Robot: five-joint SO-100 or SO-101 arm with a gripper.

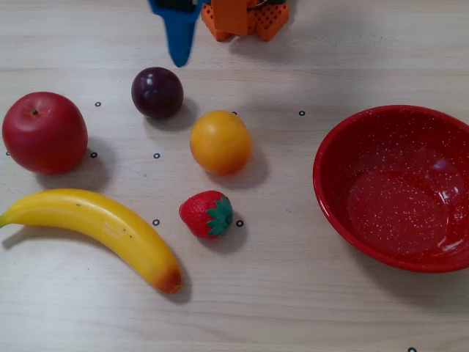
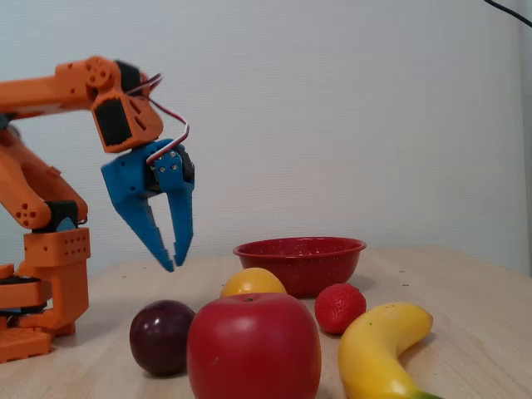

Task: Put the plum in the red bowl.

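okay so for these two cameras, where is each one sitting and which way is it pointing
A fixed view: sits above the table, looking down; only the gripper tip and part of the orange base show at the top edge.
A fixed view: sits low at table height, looking sideways across the fruit toward the wall; the orange arm and blue gripper hang above the table.
Both share the plum, apple, orange, strawberry, banana and red bowl.

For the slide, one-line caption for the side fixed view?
Blue tool hovers above the plum, with the empty red bowl behind the fruit.
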